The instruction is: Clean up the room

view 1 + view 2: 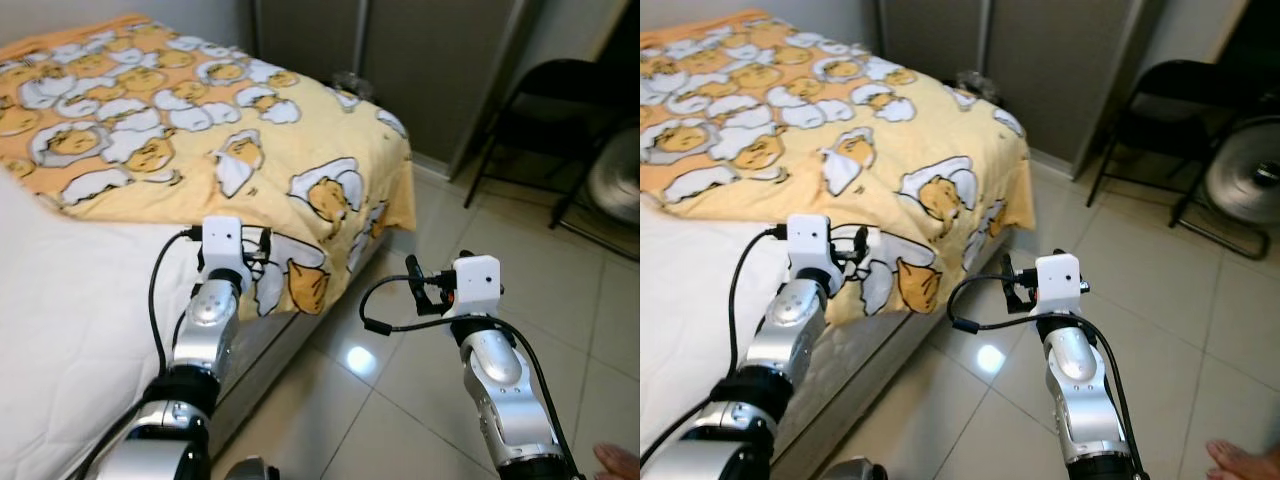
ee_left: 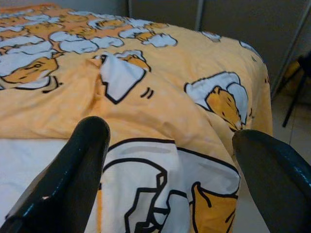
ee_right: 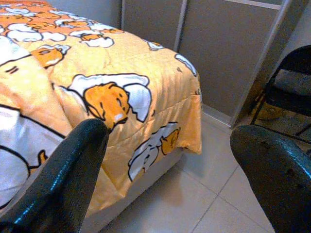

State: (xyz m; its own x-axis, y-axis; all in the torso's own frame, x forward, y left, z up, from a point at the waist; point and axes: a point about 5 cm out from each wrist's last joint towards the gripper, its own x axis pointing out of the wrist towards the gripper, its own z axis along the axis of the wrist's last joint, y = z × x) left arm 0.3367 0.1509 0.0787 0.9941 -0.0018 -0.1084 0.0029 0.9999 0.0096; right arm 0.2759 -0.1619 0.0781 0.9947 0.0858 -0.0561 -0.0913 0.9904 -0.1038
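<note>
Currently both pincers are released: the left pincer (image 2: 167, 160) hovers over the yellow blanket (image 1: 300, 130); the right pincer (image 3: 170, 165) hangs above the floor (image 1: 560, 290).

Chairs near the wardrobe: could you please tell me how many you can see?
1: a black folding chair stands on the tiled floor right of the wardrobe, beside a fan. Others may be out of frame.

Left claw (image 2: 167, 160) spread wide, above yellow blanket (image 2: 160, 97), white mattress (image 2: 29, 160)
</note>
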